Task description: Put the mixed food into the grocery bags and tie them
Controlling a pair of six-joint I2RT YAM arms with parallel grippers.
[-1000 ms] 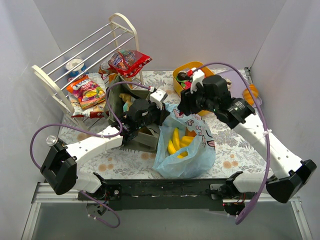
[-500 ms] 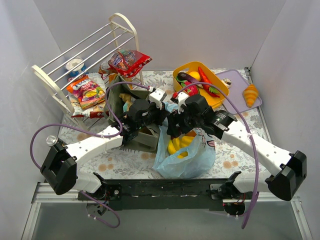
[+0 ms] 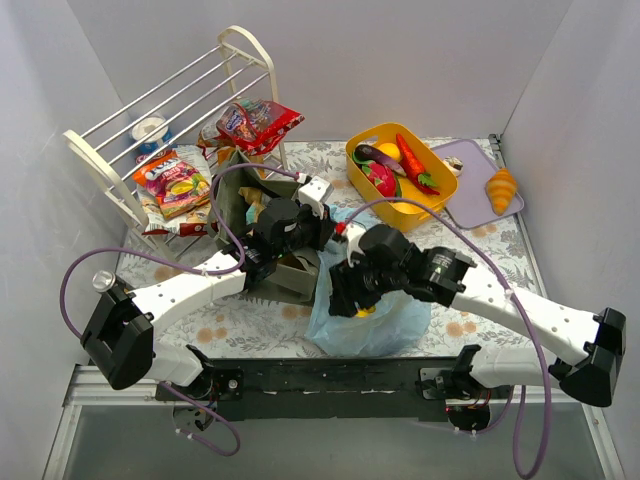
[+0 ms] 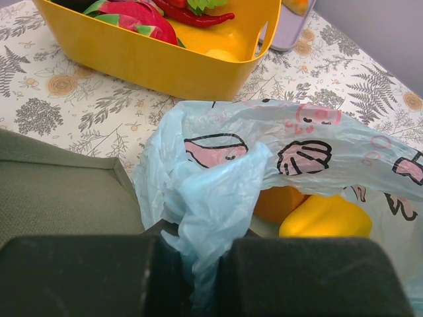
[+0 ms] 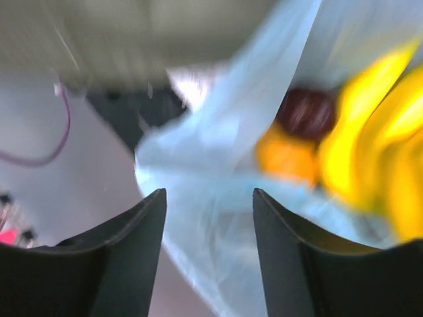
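The light-blue bag (image 3: 395, 318) lies open at the table's centre with yellow bananas (image 5: 383, 132), an orange (image 5: 287, 158) and a dark round piece inside. My left gripper (image 3: 328, 228) is shut on a bunched fold of the bag's rim (image 4: 208, 218), next to the olive-green tote (image 3: 290, 275). My right gripper (image 3: 345, 298) is open and empty over the bag's near left side; its view is blurred, with bag film between the fingers (image 5: 132, 251). Snack packets (image 3: 175, 180) lie on the rack. An eggplant (image 3: 372, 153) and a red pepper (image 3: 412, 160) lie in the yellow tub (image 3: 432, 202).
The white wire rack (image 3: 150, 110) stands at the back left with another red packet (image 3: 258, 122). A purple tray (image 3: 470, 205) with a croissant (image 3: 500, 188) sits at the back right. The tub's wall (image 4: 165, 63) is close behind the bag's rim.
My right arm has swung from over the yellow tub down to the near left part of the blue bag. The left gripper has kept its hold on the rim.
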